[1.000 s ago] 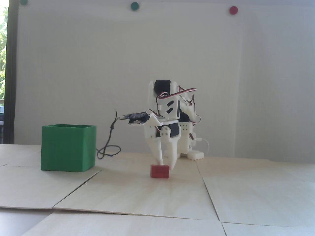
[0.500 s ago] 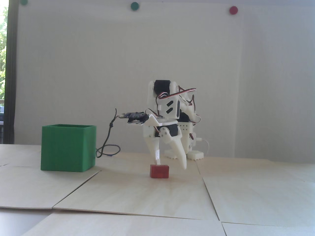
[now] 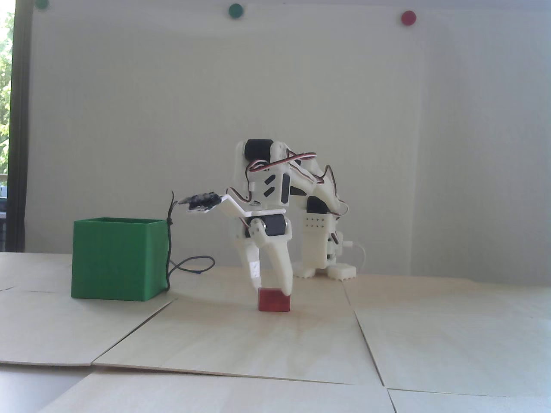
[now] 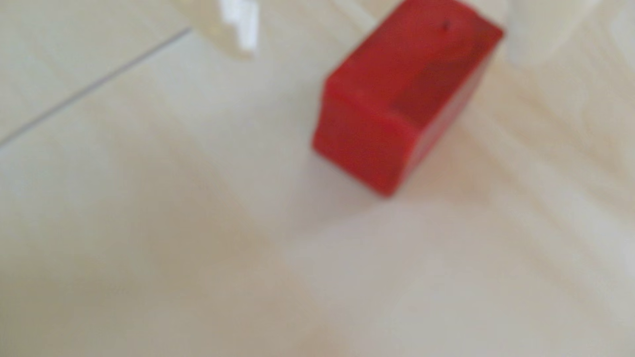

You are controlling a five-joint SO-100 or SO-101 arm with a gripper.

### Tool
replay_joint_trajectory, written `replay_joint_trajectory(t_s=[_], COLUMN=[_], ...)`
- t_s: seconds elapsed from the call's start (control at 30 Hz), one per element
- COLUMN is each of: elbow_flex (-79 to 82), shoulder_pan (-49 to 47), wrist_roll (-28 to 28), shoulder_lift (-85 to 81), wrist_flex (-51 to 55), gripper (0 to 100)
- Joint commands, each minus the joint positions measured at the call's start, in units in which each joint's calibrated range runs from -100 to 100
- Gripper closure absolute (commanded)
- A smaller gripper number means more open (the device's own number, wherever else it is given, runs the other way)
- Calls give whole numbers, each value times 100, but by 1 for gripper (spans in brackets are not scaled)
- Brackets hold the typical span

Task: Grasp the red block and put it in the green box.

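Note:
The red block (image 3: 273, 300) lies on the pale wooden table, right of the green box (image 3: 117, 258). My white gripper (image 3: 271, 290) points down over the block, open, with one fingertip at each top corner of the block. In the wrist view the block (image 4: 402, 103) lies between a fingertip at the top left (image 4: 237, 31) and a blurred finger at the top right (image 4: 536, 31); there is a gap on the left side. The block rests on the table. The green box is open-topped and out of the wrist view.
The arm's base (image 3: 323, 254) stands behind the block. A dark cable (image 3: 170, 249) hangs from the wrist camera down beside the box. The table is made of wooden panels with seams (image 3: 366, 340). Green and red dots are on the wall (image 3: 407, 17).

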Motion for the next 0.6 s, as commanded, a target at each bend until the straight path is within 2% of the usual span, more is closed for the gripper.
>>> replay_joint_trajectory(t_s=[0.0, 0.13, 0.37, 0.57], elbow_flex=[-350, -342, -324, 359], shoulder_pan=[106, 106, 154, 154], wrist_roll=[-504, -916, -1103, -1238], shoulder_lift=[-145, -137, -137, -137], wrist_flex=[182, 182, 182, 182], gripper=[75, 75, 75, 75])
